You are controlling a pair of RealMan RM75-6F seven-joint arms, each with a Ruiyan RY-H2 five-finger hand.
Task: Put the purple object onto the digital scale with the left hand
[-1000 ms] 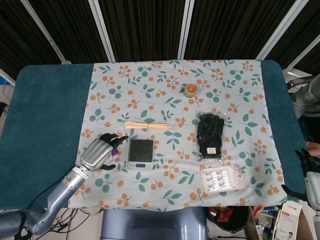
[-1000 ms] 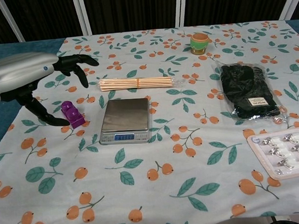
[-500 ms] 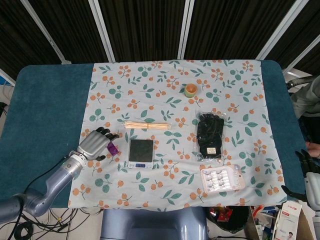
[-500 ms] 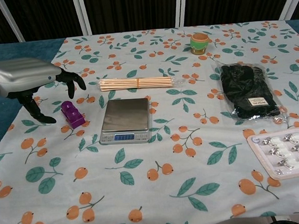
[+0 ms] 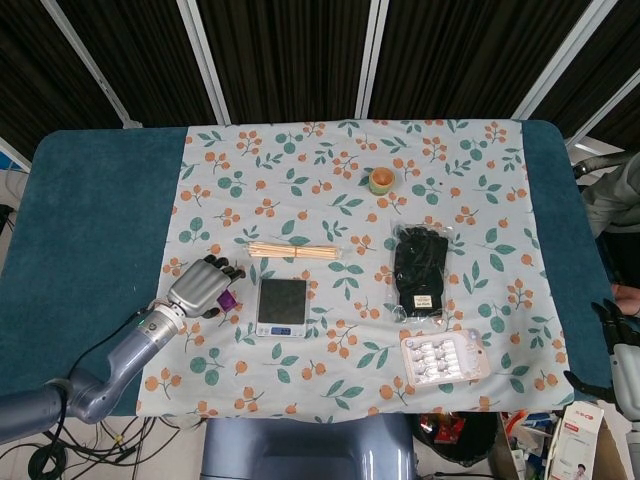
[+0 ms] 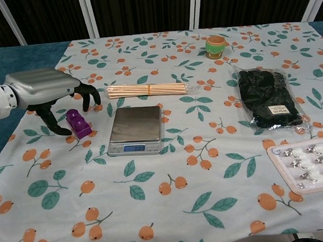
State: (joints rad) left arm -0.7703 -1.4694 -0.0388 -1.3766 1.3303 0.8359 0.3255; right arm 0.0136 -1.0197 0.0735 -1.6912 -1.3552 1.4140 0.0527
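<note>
The purple object [image 6: 78, 123] is a small, glossy, studded plastic block lying on the floral cloth [image 6: 172, 208] left of centre in the chest view, just left of the digital scale [image 6: 136, 130], not on it yet. The scale has a brushed metal platter and a blue display strip. The left hand [image 6: 47, 92], silver shell with black fingers [image 6: 90, 96], arches right over the block with fingers curled down around it, but contact is hard to make out, so it's unclear whether it actually grips. Compared with half a second ago, the hand has dropped lower and closed in on the block; the block hasn't moved. The right hand [image 5: 613, 335] is barely visible at the head view's lower right edge, cut off, and its finger state can't be told.
</note>
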